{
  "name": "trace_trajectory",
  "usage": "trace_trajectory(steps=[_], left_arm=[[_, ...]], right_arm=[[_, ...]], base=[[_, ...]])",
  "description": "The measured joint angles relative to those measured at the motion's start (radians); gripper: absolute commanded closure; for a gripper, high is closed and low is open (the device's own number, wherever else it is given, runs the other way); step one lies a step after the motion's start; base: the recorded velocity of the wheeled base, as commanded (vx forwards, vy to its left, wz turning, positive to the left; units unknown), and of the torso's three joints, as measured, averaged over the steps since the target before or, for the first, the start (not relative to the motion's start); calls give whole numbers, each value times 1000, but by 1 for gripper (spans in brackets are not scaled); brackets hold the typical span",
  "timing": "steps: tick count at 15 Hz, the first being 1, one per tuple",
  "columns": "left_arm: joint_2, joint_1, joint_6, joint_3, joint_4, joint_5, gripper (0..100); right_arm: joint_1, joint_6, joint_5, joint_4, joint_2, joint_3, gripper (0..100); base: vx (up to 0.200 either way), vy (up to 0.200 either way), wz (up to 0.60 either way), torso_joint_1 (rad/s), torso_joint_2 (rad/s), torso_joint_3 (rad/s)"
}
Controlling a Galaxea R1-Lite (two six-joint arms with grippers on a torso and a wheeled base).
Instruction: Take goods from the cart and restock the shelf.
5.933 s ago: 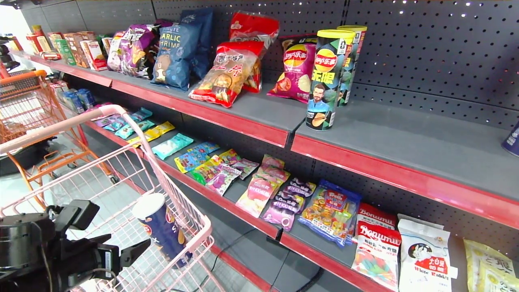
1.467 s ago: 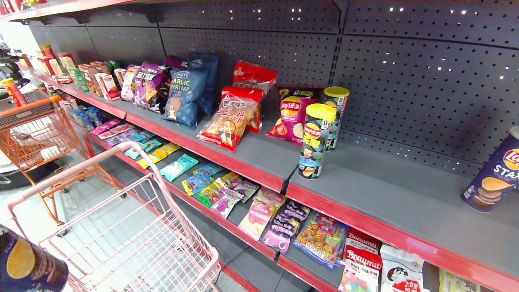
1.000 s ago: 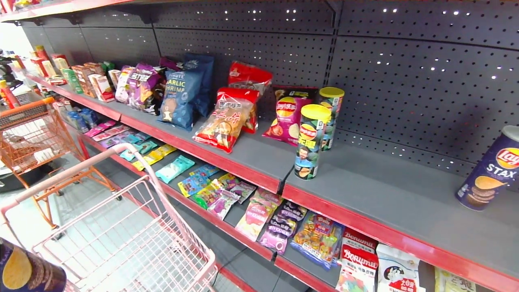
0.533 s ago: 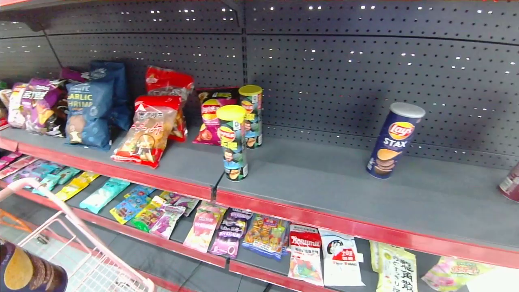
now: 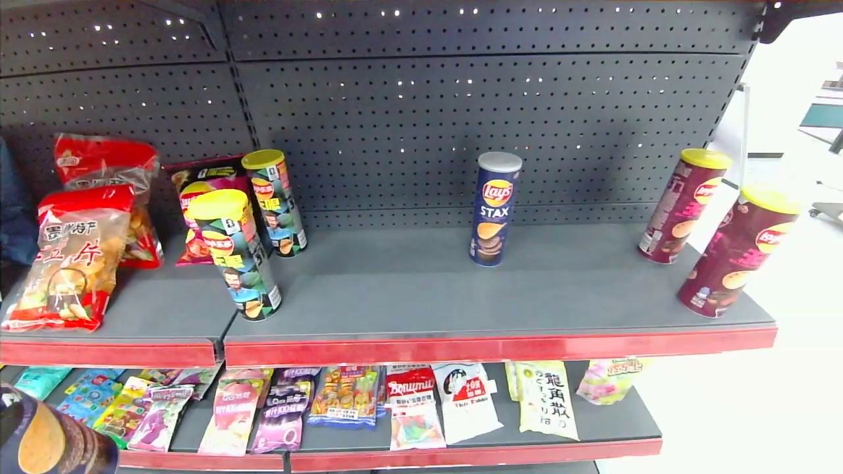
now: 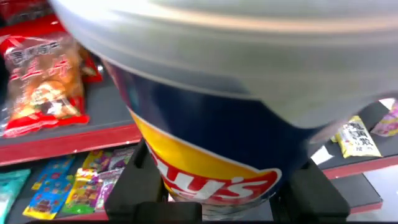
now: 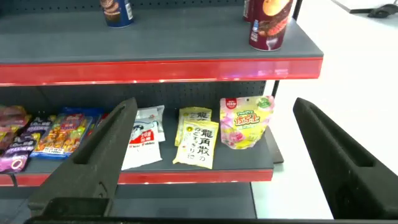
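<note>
A blue chip can [image 6: 211, 143] with a grey lid sits between the black fingers [image 6: 134, 186] of my left gripper [image 6: 217, 193], which is shut on it. In the head view, part of that can [image 5: 46, 438] shows at the lower left corner, below the shelf's front edge. The grey upper shelf [image 5: 421, 296] with a red lip carries a matching blue can [image 5: 494, 209] standing near the back wall. My right gripper [image 7: 214, 165] is open with nothing between its fingers, facing the lower shelf's candy bags [image 7: 196, 137].
Two green cans with yellow lids [image 5: 237, 253] stand at the shelf's left and two maroon cans [image 5: 737, 250] at its right end. Snack bags [image 5: 72, 257] lie far left. Bare shelf surface stretches on both sides of the blue can. The lower shelf [image 5: 461, 447] holds candy bags.
The head view has swung right, so the pink cart and the left shelves have left the picture. The blue can, earlier standing in the cart, now stays held at the lower left.
</note>
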Motion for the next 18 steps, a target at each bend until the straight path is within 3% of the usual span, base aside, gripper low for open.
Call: trace_trajectory(steps=[3,8,11,14,18], left_arm=[[-35,0,0,0,43,-24,100],[-203,-12,0,0,230,-77,100],[-240,-14,1,-6,227,-72,100],[-238,-13,7,-4,224,-14,100],[-238,-11,9,-12,224,23,100]], right_arm=[[0,-4,1,1,0,0,0],[20,-50,14,1,53,-6,0],[36,0,46,0,138,-145,0],[93,-9,95,-55,436,-378,0],[225,-44,135,-351,1033,-581,0]], base=[[0,0,0,0,0,0],[0,0,0,0,0,0],[0,0,0,0,0,0],[0,0,0,0,0,0],[0,0,0,0,0,0]])
